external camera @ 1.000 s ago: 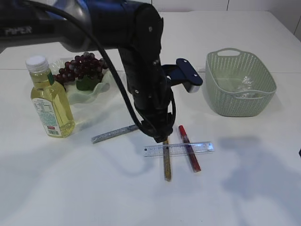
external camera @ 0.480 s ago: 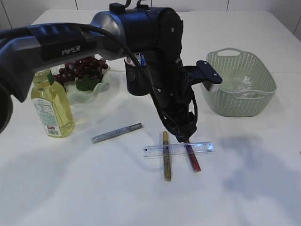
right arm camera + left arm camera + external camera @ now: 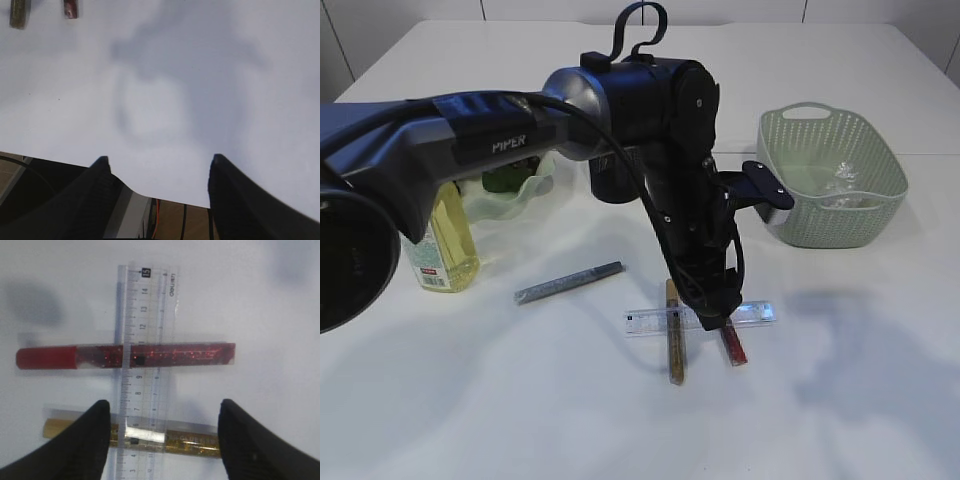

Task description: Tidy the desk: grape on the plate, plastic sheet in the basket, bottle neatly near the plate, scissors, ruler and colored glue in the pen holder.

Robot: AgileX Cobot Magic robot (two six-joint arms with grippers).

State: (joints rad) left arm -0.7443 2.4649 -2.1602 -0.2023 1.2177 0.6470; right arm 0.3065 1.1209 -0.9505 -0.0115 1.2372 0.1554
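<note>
Under left claw (image 3: 162, 437), spread empty: ruler (image 3: 145, 365) crossing 2 glue sticks; exterior hides this.

My left gripper (image 3: 162, 432) moved right and down over ruler (image 3: 145, 355); arm now hides grapes; jaws wider.

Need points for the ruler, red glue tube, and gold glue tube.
ruler (image 3: 147, 330), left wrist view, bare upper half of the strip.
red glue tube (image 3: 46, 357), left wrist view, its red cap.
gold glue tube (image 3: 675, 358), exterior view, lower body.

arm (image 3: 490, 140): "PIPER" | ruler (image 3: 145, 370): "15", scale numerals, "deli" | bottle (image 3: 440, 245) label: unreadable
</note>
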